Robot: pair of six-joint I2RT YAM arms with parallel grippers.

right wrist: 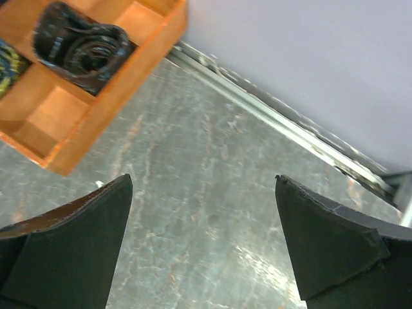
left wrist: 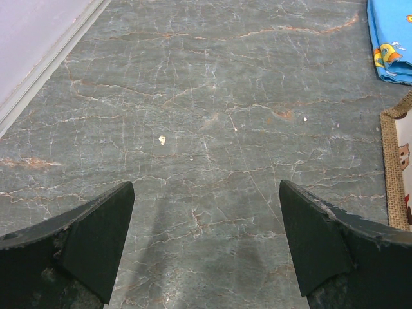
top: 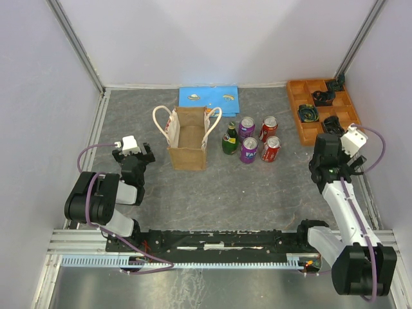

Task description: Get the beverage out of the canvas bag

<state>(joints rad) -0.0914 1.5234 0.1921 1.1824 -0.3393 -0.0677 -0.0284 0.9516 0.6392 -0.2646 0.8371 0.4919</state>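
The canvas bag stands upright left of the table's middle, tan with cream rope handles and an open top. Only brown lining shows inside. Its left edge shows in the left wrist view. A green bottle, two purple cans and two red cans stand on the table just right of the bag. My left gripper is open and empty, low over bare table left of the bag. My right gripper is open and empty at the right.
A folded blue cloth lies behind the bag. An orange compartment tray holding dark coiled items sits at the back right, close to my right gripper. White walls and metal rails bound the table on three sides.
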